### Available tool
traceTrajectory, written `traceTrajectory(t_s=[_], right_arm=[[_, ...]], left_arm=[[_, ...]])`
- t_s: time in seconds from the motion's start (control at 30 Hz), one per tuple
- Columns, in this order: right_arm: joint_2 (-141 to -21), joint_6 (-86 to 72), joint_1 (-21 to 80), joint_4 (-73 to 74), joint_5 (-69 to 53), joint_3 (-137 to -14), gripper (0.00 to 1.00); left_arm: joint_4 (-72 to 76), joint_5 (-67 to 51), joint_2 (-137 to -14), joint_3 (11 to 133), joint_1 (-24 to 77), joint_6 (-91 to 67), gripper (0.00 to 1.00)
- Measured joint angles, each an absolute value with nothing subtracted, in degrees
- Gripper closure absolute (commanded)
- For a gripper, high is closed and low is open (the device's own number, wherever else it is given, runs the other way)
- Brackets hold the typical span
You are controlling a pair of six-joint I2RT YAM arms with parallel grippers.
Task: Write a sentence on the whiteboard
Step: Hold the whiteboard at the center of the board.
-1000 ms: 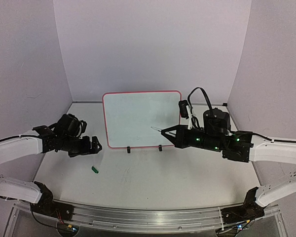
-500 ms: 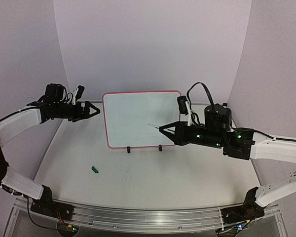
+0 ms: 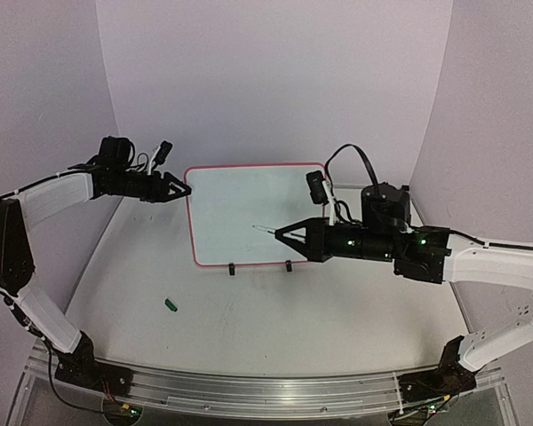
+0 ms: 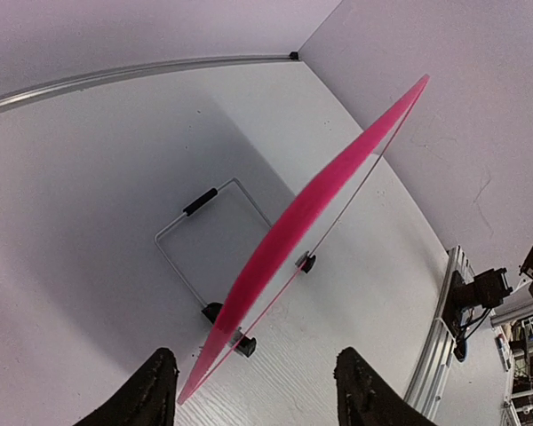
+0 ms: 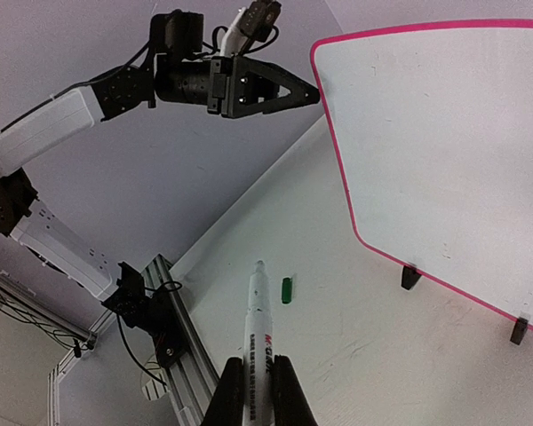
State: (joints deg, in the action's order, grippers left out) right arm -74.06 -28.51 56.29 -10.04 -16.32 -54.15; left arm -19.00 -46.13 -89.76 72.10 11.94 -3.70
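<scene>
Pale lilac walls close in a white table on three sides.

The right gripper has its black jaws clamped on a white plastic marker with red lettering on its barrel, the uncapped tip pointing out ahead of the fingers. From above, that tip lies over the face of the small rectangular whiteboard with rounded corners and a thin red frame, a little toward 6 o'clock from the face's middle. Whether the tip touches the face cannot be told. The right arm reaches in from the board's 4 o'clock side.

The left gripper has its two black fingers apart. In its wrist view the board's red edge is seen edge-on, running from 1 o'clock down to 7 o'clock and ending in the gap between them. Contact with the frame cannot be told. From above, this gripper sits at the board's 10 o'clock corner, raised off the table.

The whiteboard stands upright on two small black feet, toward 12 o'clock from the table's middle. Behind it a thin wire loop with a black sleeve lies on the table. A small green cap-like piece lies at 7 o'clock from the board, well apart from both grippers. An aluminium rail runs along the 6 o'clock edge.
</scene>
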Motion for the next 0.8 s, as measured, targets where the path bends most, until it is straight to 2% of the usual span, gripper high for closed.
traceTrajectory(t_s=[0.2,0.37,0.8], right_arm=[[-75.5,-28.4,56.29,-10.48,-17.52,-54.92,1.0],[-78.37,-28.25,56.29,-10.87,-18.35,-56.62,1.0],[-79.88,-27.81,56.29,-11.2,-19.4,-57.49,1.0]], left_arm=[[-19.0,-46.83,-93.03,72.12,11.94,-1.78,0.54],[-18.92,-48.03,-94.28,73.93,11.94,-1.26,0.67],[-16.38,-52.05,-94.45,71.44,12.05,-2.33,0.76]])
